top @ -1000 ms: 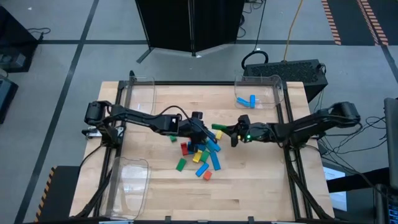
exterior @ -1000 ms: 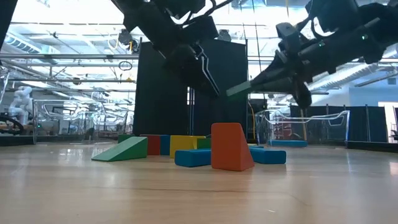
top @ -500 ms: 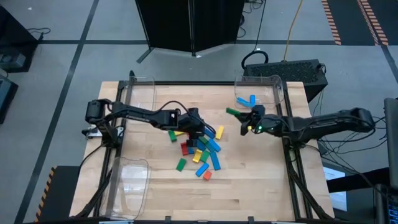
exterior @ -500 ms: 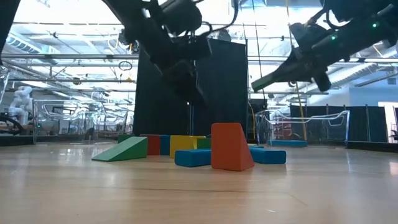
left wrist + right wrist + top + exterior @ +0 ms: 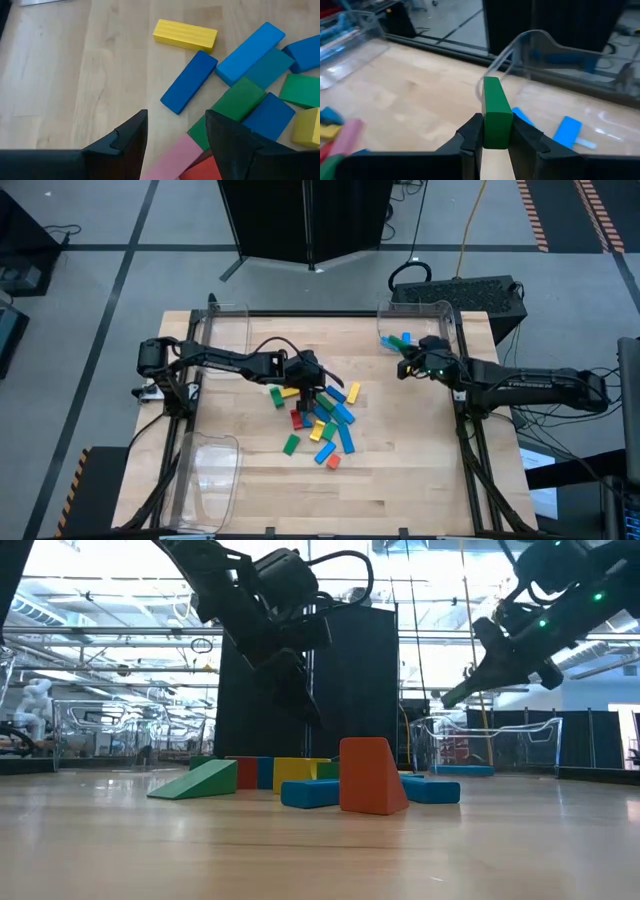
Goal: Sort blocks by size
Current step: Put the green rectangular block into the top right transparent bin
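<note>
A robotics lab or test hall: a wooden table (image 5: pixel 400 470) on a metal frame stands on a grey floor marked with taped lines (image 5: pixel 130 250), cables (image 5: pixel 465 230) trailing across it. Behind are black curtain panels (image 5: pixel 375 690), bright ceiling lights, railings, and a white robot figure (image 5: pixel 30 705) far off
</note>
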Tool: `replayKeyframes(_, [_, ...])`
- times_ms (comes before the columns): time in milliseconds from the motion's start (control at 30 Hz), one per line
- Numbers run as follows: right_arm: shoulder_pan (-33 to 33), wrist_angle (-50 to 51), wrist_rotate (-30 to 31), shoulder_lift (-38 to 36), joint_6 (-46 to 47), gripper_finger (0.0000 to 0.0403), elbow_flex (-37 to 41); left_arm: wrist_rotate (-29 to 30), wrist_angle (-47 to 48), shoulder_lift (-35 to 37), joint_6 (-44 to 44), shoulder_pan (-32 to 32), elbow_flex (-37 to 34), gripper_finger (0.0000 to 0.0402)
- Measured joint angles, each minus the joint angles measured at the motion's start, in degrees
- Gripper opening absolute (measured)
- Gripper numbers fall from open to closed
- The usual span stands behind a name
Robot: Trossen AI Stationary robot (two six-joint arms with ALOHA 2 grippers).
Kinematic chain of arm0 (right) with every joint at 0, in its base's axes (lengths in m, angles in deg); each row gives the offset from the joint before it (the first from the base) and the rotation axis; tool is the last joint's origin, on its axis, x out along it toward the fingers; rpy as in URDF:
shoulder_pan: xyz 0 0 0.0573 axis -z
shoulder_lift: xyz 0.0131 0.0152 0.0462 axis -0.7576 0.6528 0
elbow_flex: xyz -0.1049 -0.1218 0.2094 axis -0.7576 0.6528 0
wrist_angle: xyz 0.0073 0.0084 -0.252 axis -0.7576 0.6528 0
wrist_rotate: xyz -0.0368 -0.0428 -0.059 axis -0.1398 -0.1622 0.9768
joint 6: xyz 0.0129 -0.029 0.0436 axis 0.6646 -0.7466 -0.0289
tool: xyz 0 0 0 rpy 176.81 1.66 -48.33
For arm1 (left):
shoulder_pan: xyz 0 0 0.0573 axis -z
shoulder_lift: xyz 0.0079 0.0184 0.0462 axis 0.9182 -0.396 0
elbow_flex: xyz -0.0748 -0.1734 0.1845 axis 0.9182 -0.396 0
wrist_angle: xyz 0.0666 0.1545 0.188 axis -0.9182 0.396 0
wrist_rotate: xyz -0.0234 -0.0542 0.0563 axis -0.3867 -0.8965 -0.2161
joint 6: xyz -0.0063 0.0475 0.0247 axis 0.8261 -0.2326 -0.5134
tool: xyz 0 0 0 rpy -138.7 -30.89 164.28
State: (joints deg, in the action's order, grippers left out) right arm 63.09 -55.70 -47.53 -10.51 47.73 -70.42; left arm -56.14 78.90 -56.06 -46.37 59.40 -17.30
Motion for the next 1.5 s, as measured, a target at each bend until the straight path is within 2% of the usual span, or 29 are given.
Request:
replayKeyframes(267, [7.35, 2.06, -0.18, 0.01, -4.35, 0.0064, 0.0, -0.06, 0.22, 0.0, 0.0, 0.0, 0.0, 0.0199])
replayKeyframes(400, [11.01, 1.51, -0.65, 0.04, -9.41, 0.0064, -0.02, -0.06, 0.09, 0.0, 0.0, 0.0, 0.0, 0.0199])
replayKeyframes(567, [17.21, 4.57, -5.72, 1.77, -14.97, 0.0064, -3.79, -0.06, -1.11, 0.0, 0.01, 0.0, 0.0, 0.0199])
replayKeyframes(833, [26.62, 18.08, -12.97, 13.39, -20.43, 0.0064, -15.81, -0.06, -3.41, 0.0, 0.0, 0.0, 0.02, 0.0199])
replayKeyframes(1033, [31.78, 22.16, -18.82, 22.88, -22.73, 0.0064, -20.74, -0.06, -3.39, 0.0, -0.05, 0.0, 0.02, 0.0199])
replayKeyframes(1367, [37.41, 31.78, -18.16, 33.01, -19.85, 0.0064, -27.08, -0.03, -3.46, 0.0, -0.5, -0.53, 0.02, 0.0199])
replayKeyframes(1500, [38.69, 34.62, -18.22, 35.98, -21.51, 0.0065, -28.12, -0.03, -3.5, 0.0, -0.5, -0.59, 0.04, 0.0199])
